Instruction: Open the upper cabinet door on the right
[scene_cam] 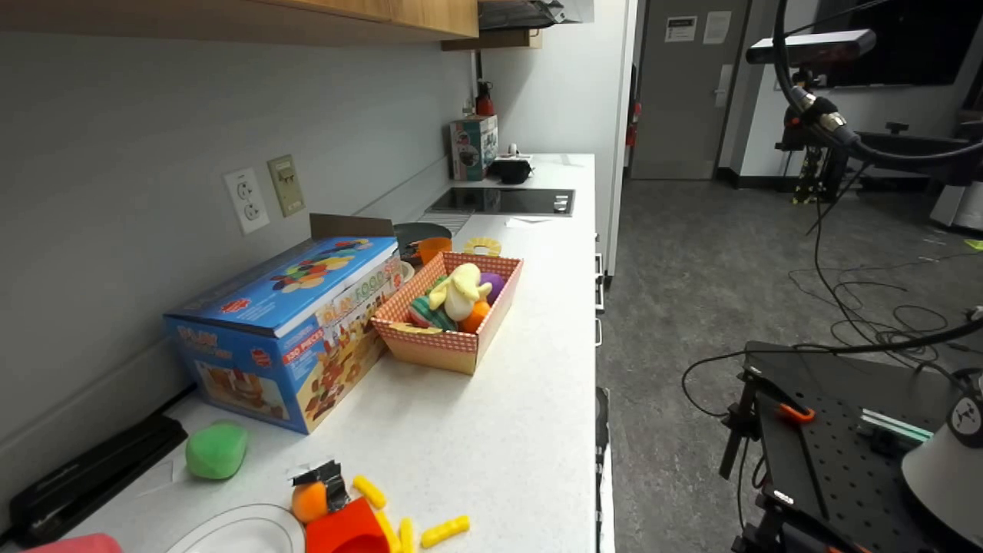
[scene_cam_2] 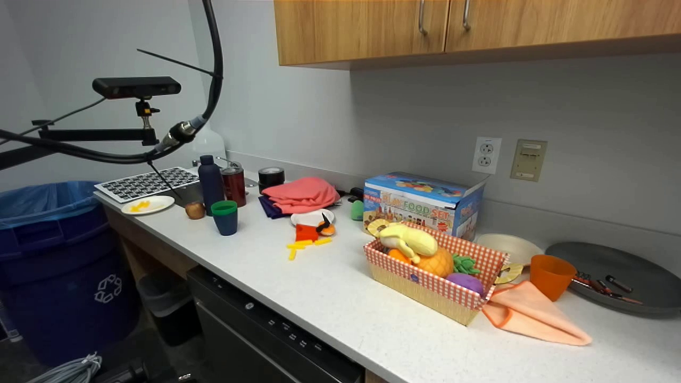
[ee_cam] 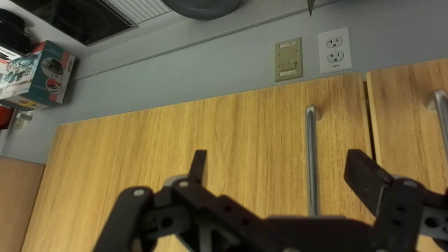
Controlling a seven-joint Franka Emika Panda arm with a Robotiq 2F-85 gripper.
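Note:
In the wrist view, which is upside down, the right upper cabinet door fills the middle as a light-brown wooden panel. Its lower part also shows at the top of an exterior view, and it looks closed there. A vertical metal bar handle sits near the door's edge beside the seam. My gripper is open in front of the door. The handle appears between the fingers, nearer the right one in the picture; whether it is within their reach I cannot tell. Both exterior views leave the gripper out of frame.
The neighbouring cabinet door has its own handle across a narrow seam. A hood hangs beyond the cabinet. Thick black cable loops up. Below, the counter holds a play-food box and a filled basket.

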